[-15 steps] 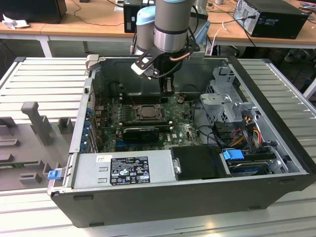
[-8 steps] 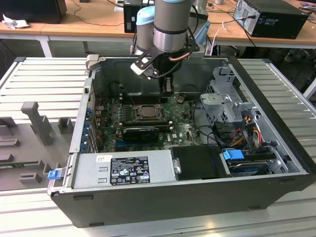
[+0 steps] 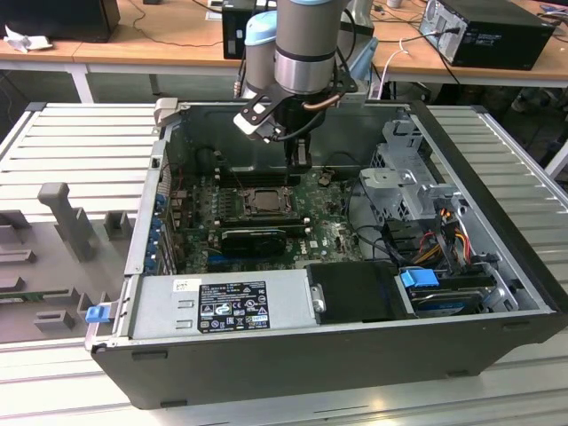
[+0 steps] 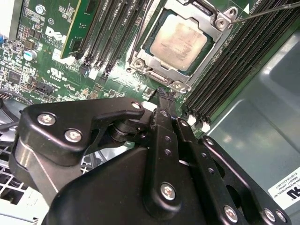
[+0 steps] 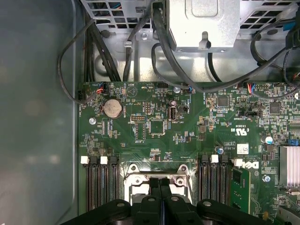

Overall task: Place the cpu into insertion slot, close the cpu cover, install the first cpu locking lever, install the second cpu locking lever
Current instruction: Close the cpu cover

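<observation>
Inside the open computer case, in the exterior view, the gripper hangs near the insertion slot, at about one o'clock from it. In both wrist views its two black fingers are pressed together tip to tip with nothing between them. The cpu lies flat in the insertion slot, pale metal face up, beyond the closed fingertips of the gripper and apart from them. The chip is square, so it has no long axis; its edges run parallel to the socket's sides and to the black memory slots flanking it. The cpu cover, a silvery frame, lies down around the chip with the face showing through its cut-out. A thin lever rod runs out from one corner of the frame. In the first wrist view the gripper sits over the socket's near edge. The green board carries white printed marks, and the power supply, at six o'clock from the slot, bears a black-and-white label.
</observation>
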You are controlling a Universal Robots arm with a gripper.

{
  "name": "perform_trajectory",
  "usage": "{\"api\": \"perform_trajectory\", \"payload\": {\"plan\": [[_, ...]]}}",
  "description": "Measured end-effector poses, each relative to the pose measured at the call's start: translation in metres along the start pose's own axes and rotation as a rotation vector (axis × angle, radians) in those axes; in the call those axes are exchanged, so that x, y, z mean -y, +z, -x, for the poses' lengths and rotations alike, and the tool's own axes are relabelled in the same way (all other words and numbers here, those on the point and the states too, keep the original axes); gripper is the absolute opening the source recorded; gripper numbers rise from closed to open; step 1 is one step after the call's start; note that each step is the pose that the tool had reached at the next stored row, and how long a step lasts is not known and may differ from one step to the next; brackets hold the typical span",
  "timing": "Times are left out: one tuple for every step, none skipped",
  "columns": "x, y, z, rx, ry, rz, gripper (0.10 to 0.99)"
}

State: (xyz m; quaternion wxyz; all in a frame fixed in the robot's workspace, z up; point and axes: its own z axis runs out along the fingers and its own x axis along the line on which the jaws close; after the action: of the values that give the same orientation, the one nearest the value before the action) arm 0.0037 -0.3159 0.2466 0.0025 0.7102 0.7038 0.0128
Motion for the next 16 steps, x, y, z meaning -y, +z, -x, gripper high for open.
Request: {"api": "perform_trajectory", "payload": {"plan": [[0.0002, 0.0000, 0.0000, 0.0000, 0.000, 0.000, 0.106], [0.0004, 0.0000, 0.0000, 0.0000, 0.000, 0.000, 0.106], [0.0007, 0.0000, 0.0000, 0.0001, 0.000, 0.000, 0.106], [0.0009, 0.0000, 0.0000, 0.0000, 0.000, 0.000, 0.106], [0.0011, 0.0000, 0.0000, 0.0000, 0.000, 0.000, 0.106], [0.0012, 0.0000, 0.0000, 0.0000, 0.000, 0.000, 0.106], [0.0013, 0.0000, 0.0000, 0.0001, 0.000, 0.000, 0.106], [0.0015, 0.0000, 0.0000, 0.0001, 0.000, 0.000, 0.106], [0.0016, 0.0000, 0.0000, 0.0000, 0.000, 0.000, 0.106], [0.0024, 0.0000, 0.0000, 0.0000, 0.000, 0.000, 0.106], [0.0054, 0.0000, 0.0000, -0.0004, 0.000, 0.000, 0.106], [0.0074, -0.0001, 0.0000, -0.0006, 0.000, 0.000, 0.106], [0.0108, -0.0002, 0.0001, -0.0008, 0.000, 0.000, 0.106], [0.0123, -0.0001, 0.0001, -0.0010, 0.000, 0.000, 0.106], [0.0140, 0.0000, 0.0001, -0.0011, 0.000, 0.000, 0.106], [0.0190, 0.0006, 0.0002, -0.0010, 0.000, 0.002, 0.106]]}}
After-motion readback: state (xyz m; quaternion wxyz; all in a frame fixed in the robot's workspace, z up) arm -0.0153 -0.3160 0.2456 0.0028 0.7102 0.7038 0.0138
